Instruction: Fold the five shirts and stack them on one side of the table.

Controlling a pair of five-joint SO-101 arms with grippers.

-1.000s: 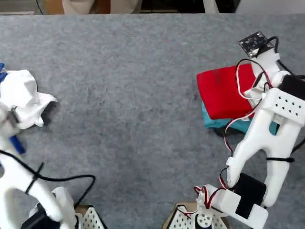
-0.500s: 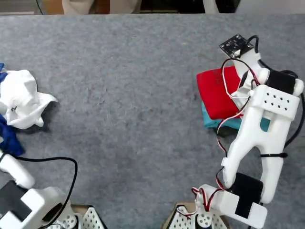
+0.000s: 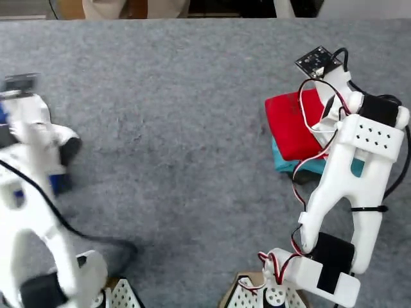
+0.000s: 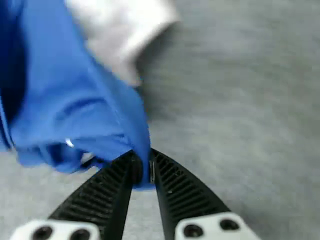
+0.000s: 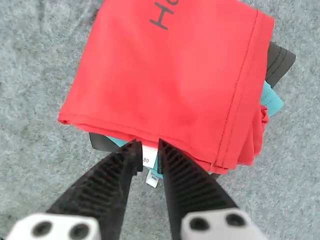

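Shirts, 5 on table (image 3: 180, 96): 3 folded, stacked at 3 o'clock, red shirt (image 5: 170, 75) (black print, 1 white tag (image 5: 150, 177)) over teal shirt (image 5: 272, 100) and black shirt (image 5: 280, 57), R gripper (image 5: 147, 150) at edge, tips slightly parted; 2 loose at 9 o'clock, white shirt (image 4: 120, 30), blue shirt (image 4: 65, 100) pinched by L gripper (image 4: 142, 165).

— How's the left tool (image 4: 141, 170)?
— Jaws pinched on the blue shirt (image 4: 65, 100); left arm (image 3: 38, 221) extended forward.
— And the right tool (image 5: 147, 152)?
— Jaws slightly parted, pointing down; right arm (image 3: 350, 173) bent at the elbow.
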